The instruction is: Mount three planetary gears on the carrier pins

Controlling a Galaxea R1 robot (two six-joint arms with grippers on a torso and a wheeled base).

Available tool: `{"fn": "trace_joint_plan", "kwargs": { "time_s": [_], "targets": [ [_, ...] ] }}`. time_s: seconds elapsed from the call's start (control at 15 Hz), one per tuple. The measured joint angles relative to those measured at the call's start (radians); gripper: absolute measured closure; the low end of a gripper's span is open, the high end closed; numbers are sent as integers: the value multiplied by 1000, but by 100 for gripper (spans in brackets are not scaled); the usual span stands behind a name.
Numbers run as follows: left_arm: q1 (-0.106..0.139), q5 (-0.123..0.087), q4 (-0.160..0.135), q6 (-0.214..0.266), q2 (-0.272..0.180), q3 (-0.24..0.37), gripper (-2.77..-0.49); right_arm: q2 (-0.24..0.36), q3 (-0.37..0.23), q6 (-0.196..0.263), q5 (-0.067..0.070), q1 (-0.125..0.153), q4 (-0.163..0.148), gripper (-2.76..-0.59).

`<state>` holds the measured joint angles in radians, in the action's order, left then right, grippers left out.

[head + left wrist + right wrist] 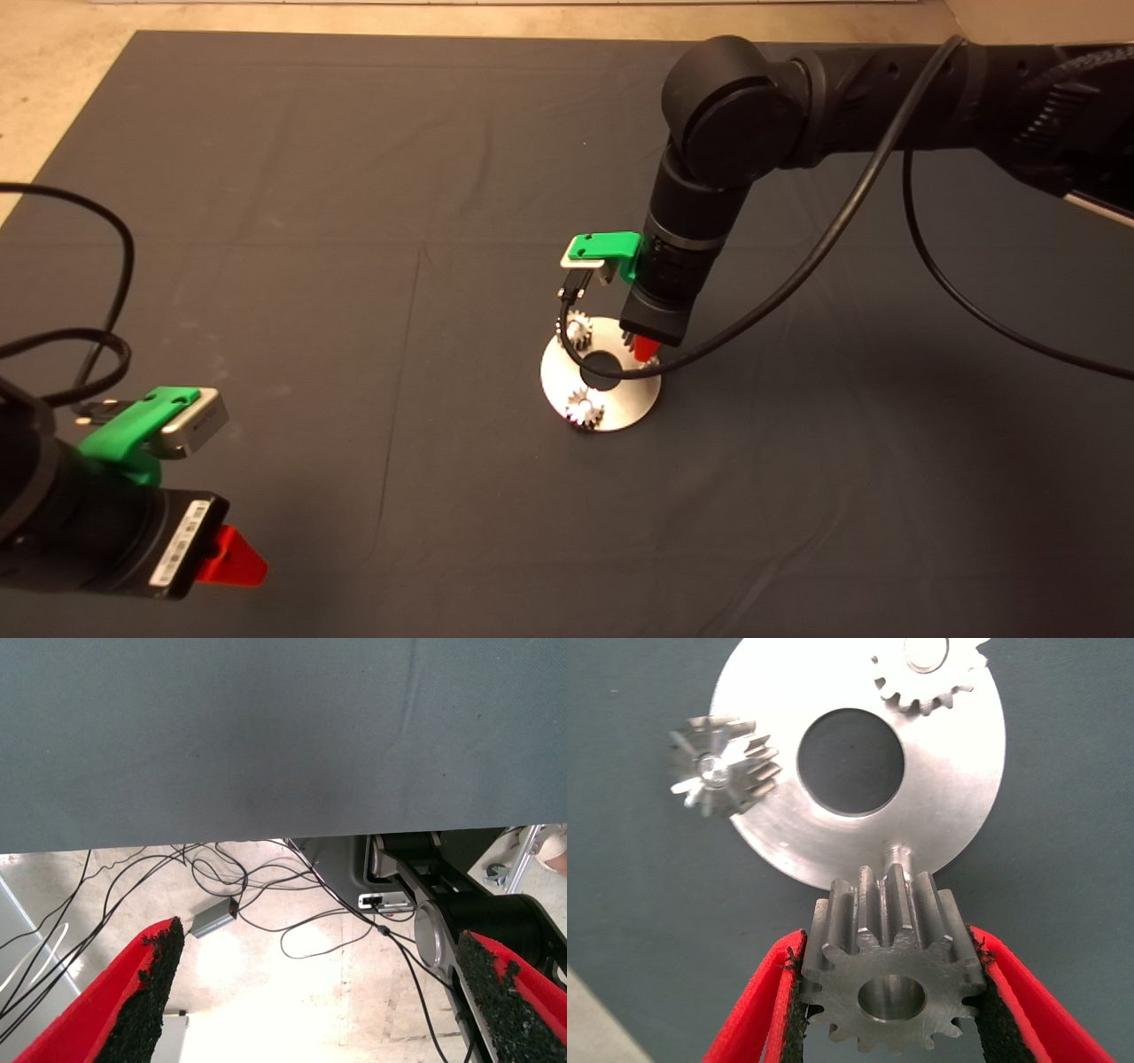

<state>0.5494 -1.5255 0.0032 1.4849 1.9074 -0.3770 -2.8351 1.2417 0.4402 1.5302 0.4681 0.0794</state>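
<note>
While two planetary gears (725, 773) are sitting on the disc (957, 806), right hand (890, 992) is gripping the third above a bare pin (899, 852); left hand (319, 992), released, is idling well apart.

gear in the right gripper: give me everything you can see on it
The held gear is a small steel spur gear, dull grey, with straight teeth all round and a smooth round centre bore that is empty. The right gripper clamps it between its black pads on opposite sides. It hangs over the edge of the carrier disc, just short of the one bare pin, not yet threaded on. In the head view the arm hides it.
</note>
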Motion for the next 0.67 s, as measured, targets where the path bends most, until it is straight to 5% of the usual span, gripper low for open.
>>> {"fn": "trace_joint_plan", "kwargs": {
  "time_s": [0.67],
  "targets": [
    [0,0,-2,0,-8,2,-218,15,-2,-51,0,-61,82,-110]
  ]
}}
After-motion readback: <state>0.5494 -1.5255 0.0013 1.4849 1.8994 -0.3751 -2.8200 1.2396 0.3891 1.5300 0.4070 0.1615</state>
